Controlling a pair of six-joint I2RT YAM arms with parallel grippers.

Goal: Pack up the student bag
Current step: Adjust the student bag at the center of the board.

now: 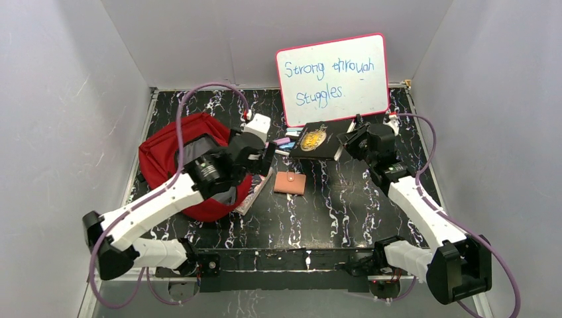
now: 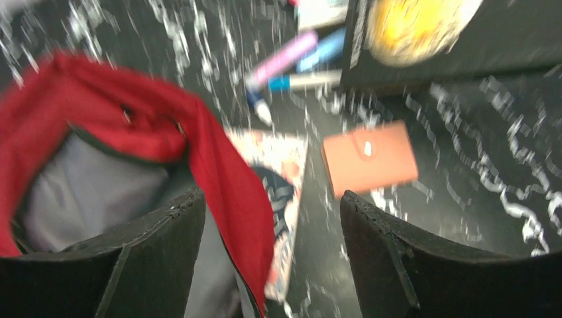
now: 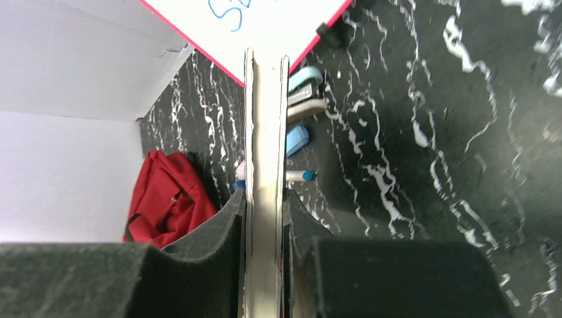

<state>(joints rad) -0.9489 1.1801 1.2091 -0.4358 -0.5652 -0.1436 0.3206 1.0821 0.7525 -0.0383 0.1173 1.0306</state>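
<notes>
A black worktop (image 1: pixel 344 212) veined with white like marble sits inside plain grey walls (image 1: pixel 59 106), seen from above. At 9 o'clock on the worktop lies the student bag (image 1: pixel 159 152), a large soft red fabric backpack whose black-edged mouth gapes open onto grey lining. The white left arm (image 1: pixel 152 205) reaches across the bag. The left jaws hang above the bag's 3 o'clock rim, spread wide and released, with nothing gripped between them.

From under that rim a thin booklet with a busy printed cover (image 1: pixel 253 193) pokes out toward 4 o'clock, partly covered by red fabric. Near it, around the worktop's centre, a small flat tan wallet with a snap flap (image 1: pixel 290 183) lies apart from the other things.

At 12 o'clock from the wallet, a loose cluster of pink and blue marker pens (image 1: pixel 283 142) lies at the left side of a black hardcover book with a gold emblem (image 1: pixel 313 140). The right jaws are clenched on the book's 3 o'clock edge, the pale page block pinched between the pads. The white right arm (image 1: pixel 417 202) stretches in from 5 o'clock.

Behind the book, a red-framed whiteboard (image 1: pixel 331 79) leans on the back wall, with blue handwriting that reads "Strong through Stuggles."
</notes>
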